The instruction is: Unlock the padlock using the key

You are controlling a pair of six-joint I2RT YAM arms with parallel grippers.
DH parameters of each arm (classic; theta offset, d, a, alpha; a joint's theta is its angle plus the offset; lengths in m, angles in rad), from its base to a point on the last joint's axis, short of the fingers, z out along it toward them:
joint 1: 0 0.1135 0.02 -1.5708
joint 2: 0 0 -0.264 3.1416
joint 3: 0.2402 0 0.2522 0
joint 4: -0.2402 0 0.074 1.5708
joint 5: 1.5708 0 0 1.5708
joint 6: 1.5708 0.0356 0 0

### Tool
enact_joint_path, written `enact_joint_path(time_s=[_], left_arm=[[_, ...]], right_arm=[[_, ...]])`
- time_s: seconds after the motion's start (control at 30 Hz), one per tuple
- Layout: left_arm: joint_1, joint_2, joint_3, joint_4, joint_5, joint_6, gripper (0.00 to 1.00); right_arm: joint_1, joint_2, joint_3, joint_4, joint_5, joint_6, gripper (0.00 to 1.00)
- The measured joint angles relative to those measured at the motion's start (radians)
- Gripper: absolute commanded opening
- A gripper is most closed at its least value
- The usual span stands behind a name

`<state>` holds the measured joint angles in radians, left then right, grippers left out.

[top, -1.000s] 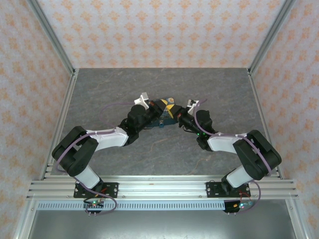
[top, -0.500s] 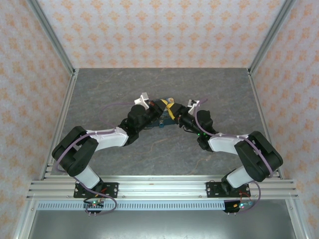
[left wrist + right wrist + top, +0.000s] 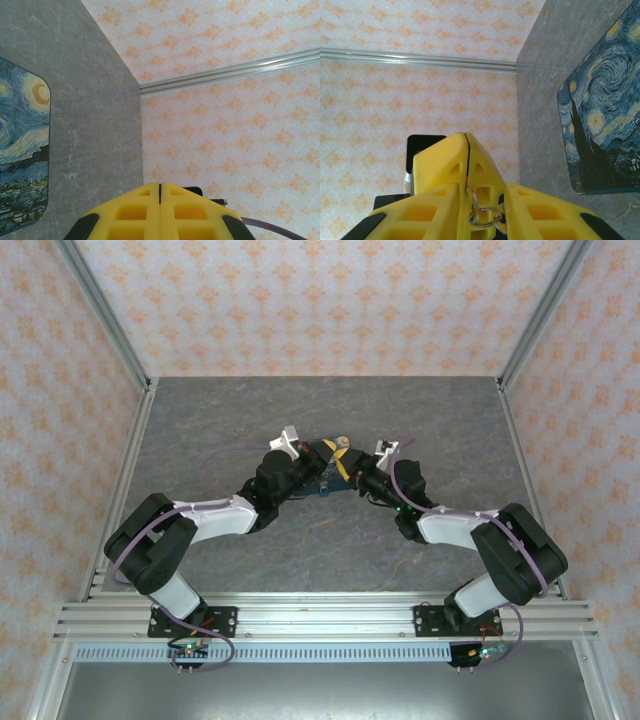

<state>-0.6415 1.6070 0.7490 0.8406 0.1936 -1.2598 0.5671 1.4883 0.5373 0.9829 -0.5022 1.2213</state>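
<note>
Orange-patterned wallpaper backs a grey stone-look surface (image 3: 330, 410), where a flat blue box printed with a swirling, yellow-starred night-sky painting (image 3: 605, 115) lies between the two arms. On the left claw (image 3: 160, 195) the yellow fingers are pressed fully together with a thin metal ring between them. On the right claw (image 3: 465, 150) the fingertips are parted around a thin silvery metal key (image 3: 481, 215) whose wire rings hang between the fingers, near the box's edge.
</note>
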Motion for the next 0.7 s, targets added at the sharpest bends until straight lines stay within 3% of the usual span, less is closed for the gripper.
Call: enact_joint_path(time_s=[0.5, 0.7], left_arm=[[0.001, 0.0, 0.0, -0.012, -0.008, 0.0, 0.0], [0.001, 0.0, 0.0, -0.018, -0.016, 0.0, 0.0]], right_arm=[[0.0, 0.0, 0.032, -0.067, -0.006, -0.06, 0.15], [-0.003, 0.0, 0.031, -0.07, -0.007, -0.068, 0.0]])
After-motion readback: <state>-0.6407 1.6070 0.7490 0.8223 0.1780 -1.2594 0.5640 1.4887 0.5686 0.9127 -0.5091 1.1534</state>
